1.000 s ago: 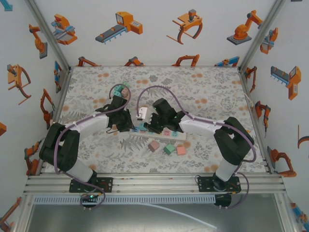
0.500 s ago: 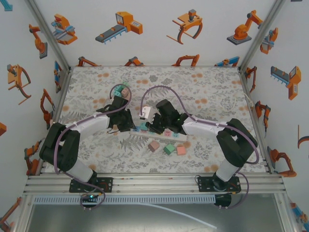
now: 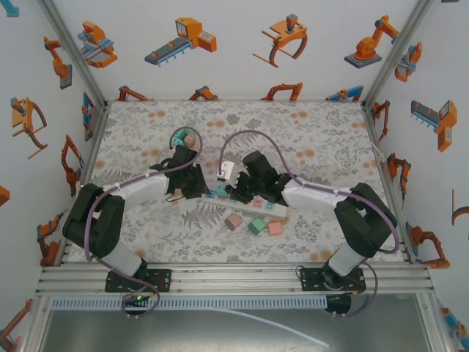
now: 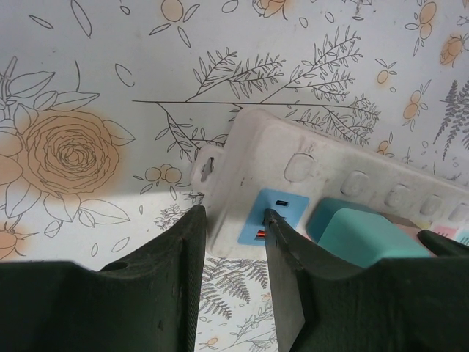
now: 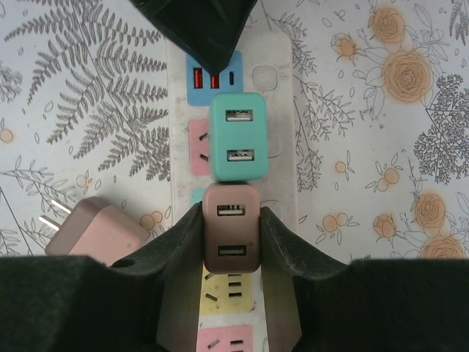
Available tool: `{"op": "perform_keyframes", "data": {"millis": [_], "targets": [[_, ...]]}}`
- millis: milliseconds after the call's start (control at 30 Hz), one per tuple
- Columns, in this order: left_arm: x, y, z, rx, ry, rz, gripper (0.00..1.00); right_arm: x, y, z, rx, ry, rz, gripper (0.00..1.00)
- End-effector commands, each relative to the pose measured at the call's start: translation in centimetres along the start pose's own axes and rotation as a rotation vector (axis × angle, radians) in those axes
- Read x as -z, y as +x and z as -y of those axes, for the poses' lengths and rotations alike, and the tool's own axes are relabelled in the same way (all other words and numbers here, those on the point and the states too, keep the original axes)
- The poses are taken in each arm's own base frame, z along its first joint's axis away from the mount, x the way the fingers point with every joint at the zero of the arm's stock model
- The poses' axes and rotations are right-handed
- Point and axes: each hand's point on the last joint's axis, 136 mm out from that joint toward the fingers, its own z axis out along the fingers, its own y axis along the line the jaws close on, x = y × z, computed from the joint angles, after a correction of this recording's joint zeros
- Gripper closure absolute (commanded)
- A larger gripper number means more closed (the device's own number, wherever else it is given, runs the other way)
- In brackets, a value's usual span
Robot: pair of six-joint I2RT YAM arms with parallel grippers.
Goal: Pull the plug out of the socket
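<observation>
The socket (image 3: 258, 206) is a long white strip lying across the table's middle, also in the left wrist view (image 4: 330, 165) and the right wrist view (image 5: 281, 110). My right gripper (image 5: 231, 220) is shut on a brown plug (image 5: 231, 238) that stands over the strip beside a teal plug (image 5: 238, 136); its prongs are hidden. My left gripper (image 4: 234, 220) has its jaws narrow at the strip's left end, one fingertip (image 4: 272, 220) on the blue outlet (image 4: 272, 199), the other beside the strip's edge. From above, the left gripper (image 3: 192, 192) and the right gripper (image 3: 238, 192) stand close together.
Three loose plugs lie just in front of the strip: pink (image 3: 234, 221), green (image 3: 256, 226) and salmon (image 3: 275, 228); the pink one also shows in the right wrist view (image 5: 95, 231). A small pink and teal item (image 3: 188, 138) sits behind the left arm. Walls enclose the floral table (image 3: 322, 139).
The right gripper and its wrist have shifted slightly to the right while holding the brown plug. The left gripper has stayed at the strip's left end.
</observation>
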Motion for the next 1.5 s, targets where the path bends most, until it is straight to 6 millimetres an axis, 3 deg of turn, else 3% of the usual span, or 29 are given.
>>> {"op": "perform_keyframes", "data": {"millis": [0, 167, 400, 600, 867, 1000, 1133, 1267, 1467], "targets": [[-1.5, 3.2, -4.8, -0.024, -0.209, -0.092, 0.61, 2.0, -4.9, 1.1, 0.130, 0.054, 0.097, 0.95], [-1.5, 3.4, -7.0, -0.034, -0.320, -0.100, 0.60, 3.2, -6.6, 1.3, 0.054, 0.041, 0.222, 0.94], [-1.3, 3.2, -7.2, -0.036, -0.332, -0.087, 0.60, 3.5, -5.7, 2.5, -0.016, 0.067, 0.234, 0.94], [-1.0, 2.5, -5.7, -0.036, -0.270, -0.071, 0.59, 4.5, -6.8, 2.8, -0.003, 0.086, 0.271, 0.94], [1.5, -0.1, -2.0, -0.072, -0.124, 0.010, 0.46, 9.1, -11.8, 4.1, -0.120, 0.155, 0.493, 0.94], [4.1, -1.9, -0.1, -0.109, -0.062, 0.079, 0.42, 11.7, -13.7, 4.7, -0.236, 0.181, 0.599, 0.94], [8.4, -3.7, 2.0, -0.193, 0.030, 0.183, 0.37, 14.3, -14.3, 5.3, -0.403, 0.193, 0.691, 0.94], [13.3, -3.9, 4.1, -0.335, 0.168, 0.295, 0.35, 15.7, -12.5, 5.4, -0.608, 0.174, 0.733, 0.94], [20.2, -0.5, 6.6, -0.648, 0.425, 0.420, 0.35, 16.0, -8.2, 2.4, -0.787, 0.068, 0.697, 0.96]]}}
